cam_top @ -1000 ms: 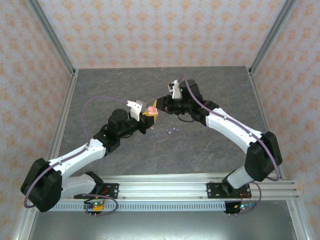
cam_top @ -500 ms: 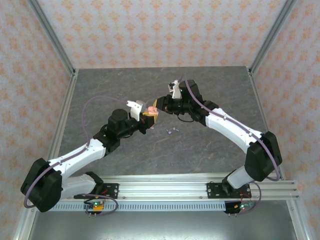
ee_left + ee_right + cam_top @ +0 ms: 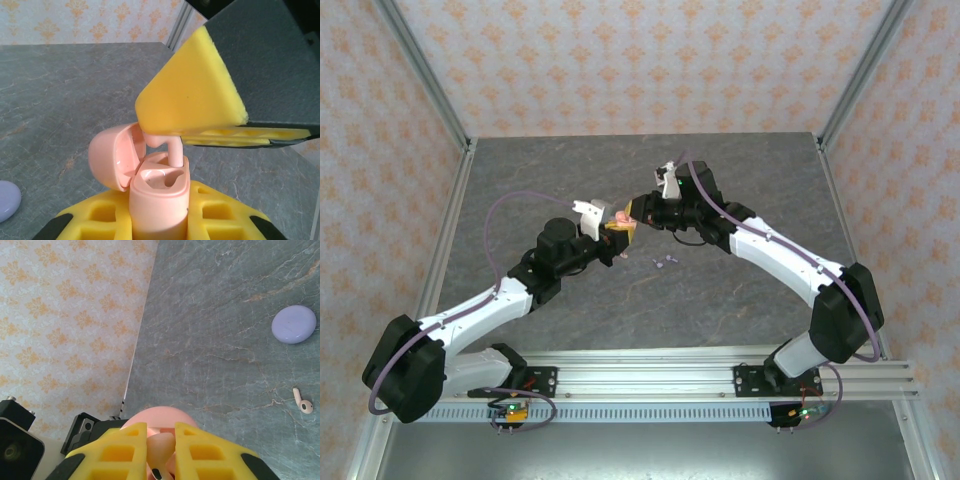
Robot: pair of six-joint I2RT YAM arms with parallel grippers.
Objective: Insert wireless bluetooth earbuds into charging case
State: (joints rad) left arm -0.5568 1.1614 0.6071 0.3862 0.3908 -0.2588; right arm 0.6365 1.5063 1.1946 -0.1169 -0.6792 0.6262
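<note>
- Grey marbled desk: the work goes on above its middle, where the two arms meet.
- Yellow-padded left claw is clamped on the salmon-pink rounded plastic charging case, held upright with its lid swung open.
- Yellow-padded right claw pinches a salmon-pink stemmed plastic earbud. Its stem tip is entering a well of the case, and I judge it not yet seated.
- Lilac coin-like plastic disc lies on the desk, untouched.
- Pale curved stemmed earbud lies loose near that disc, and tiny purple pieces rest by the claws. One insertion is under way, and the others appear undone.
</note>
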